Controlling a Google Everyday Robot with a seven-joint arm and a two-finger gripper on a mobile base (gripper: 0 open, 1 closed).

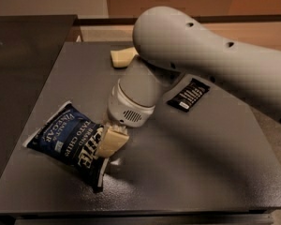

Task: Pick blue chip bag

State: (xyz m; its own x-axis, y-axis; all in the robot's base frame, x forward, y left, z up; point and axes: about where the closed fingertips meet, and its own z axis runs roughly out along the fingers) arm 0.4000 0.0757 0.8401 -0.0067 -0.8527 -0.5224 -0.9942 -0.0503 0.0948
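One gripper (111,142) met the blue chip bag's (61,137) right end, the bag stretching leftward; we couldn't tell its closure.

gripper (111,142) at blue chip bag (61,136) right end | table (201,172) front-right: open | black wrapper (188,95): well apart
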